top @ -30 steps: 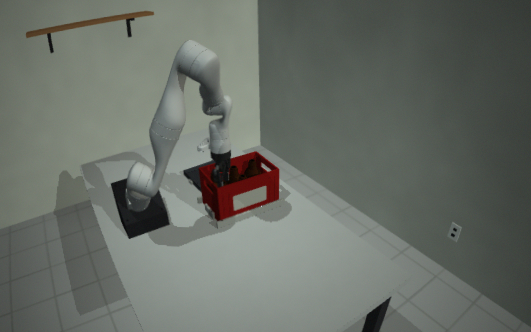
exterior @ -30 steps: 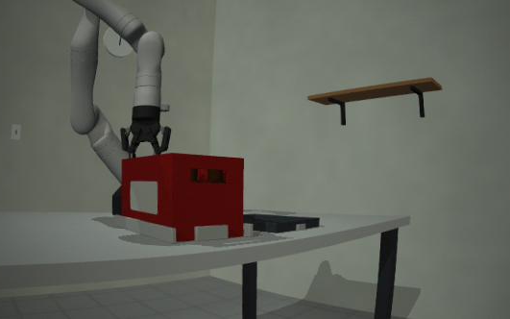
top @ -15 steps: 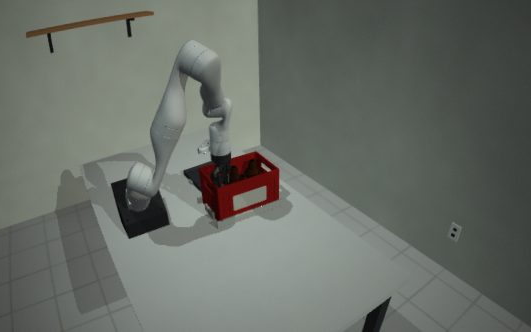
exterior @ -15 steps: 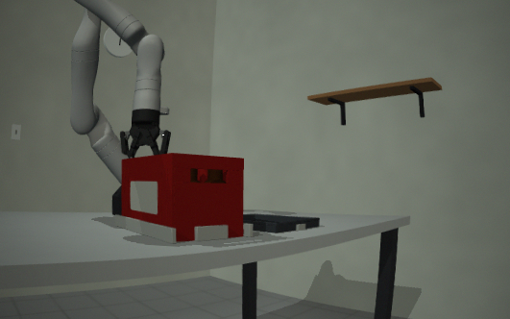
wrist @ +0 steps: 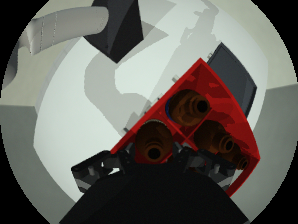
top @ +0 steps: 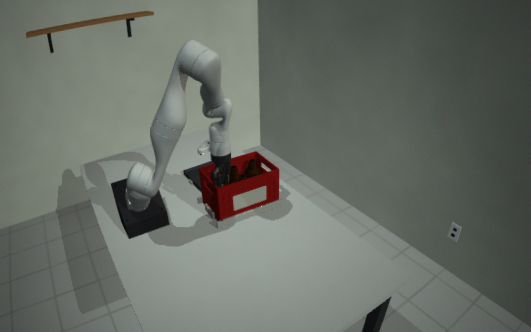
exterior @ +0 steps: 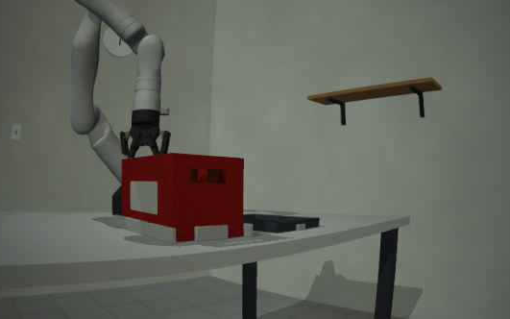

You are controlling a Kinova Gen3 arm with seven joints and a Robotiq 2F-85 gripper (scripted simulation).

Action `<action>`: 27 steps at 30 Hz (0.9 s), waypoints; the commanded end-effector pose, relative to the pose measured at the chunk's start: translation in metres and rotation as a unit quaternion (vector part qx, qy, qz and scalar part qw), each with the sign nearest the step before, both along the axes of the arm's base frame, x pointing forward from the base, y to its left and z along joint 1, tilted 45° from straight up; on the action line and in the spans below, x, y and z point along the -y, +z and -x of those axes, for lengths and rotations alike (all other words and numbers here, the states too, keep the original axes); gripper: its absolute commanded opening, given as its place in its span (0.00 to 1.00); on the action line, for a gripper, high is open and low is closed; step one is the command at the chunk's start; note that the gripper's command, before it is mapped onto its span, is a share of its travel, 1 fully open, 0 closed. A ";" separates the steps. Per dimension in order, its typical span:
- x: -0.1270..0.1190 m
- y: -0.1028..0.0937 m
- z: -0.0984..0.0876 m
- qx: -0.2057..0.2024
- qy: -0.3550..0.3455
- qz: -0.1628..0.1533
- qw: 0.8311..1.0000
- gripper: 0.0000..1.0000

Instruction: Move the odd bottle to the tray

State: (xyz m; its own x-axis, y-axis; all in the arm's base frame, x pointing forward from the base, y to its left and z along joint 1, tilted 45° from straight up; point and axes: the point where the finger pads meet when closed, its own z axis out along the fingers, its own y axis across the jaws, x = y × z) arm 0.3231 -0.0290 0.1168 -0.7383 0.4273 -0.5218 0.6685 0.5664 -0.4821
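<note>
Small pale blocks are lining the foot of the red rectangular crate, and the shallow dark tray is lying just beside it. The crate's walls and dividers are enclosing brown glass bottles, four of them showing in the wrist view. The black two-finger gripper is standing partly open, gripping nothing, its fingers flanking one bottle. Which bottle is having the odd neck, I cannot tell; the bottles in view are all standing in the crate.
</note>
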 end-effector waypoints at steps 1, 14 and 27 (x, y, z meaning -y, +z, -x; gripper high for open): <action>0.000 0.000 0.000 0.000 0.000 0.000 1.000 0.64; 0.000 0.000 0.000 0.000 0.000 0.000 1.000 0.64; 0.000 0.000 0.000 0.000 0.000 0.000 1.000 0.00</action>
State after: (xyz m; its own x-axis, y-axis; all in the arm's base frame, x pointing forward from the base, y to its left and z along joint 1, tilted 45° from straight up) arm 0.3231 -0.0290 0.1168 -0.7383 0.4273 -0.5218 0.6684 0.5664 -0.4821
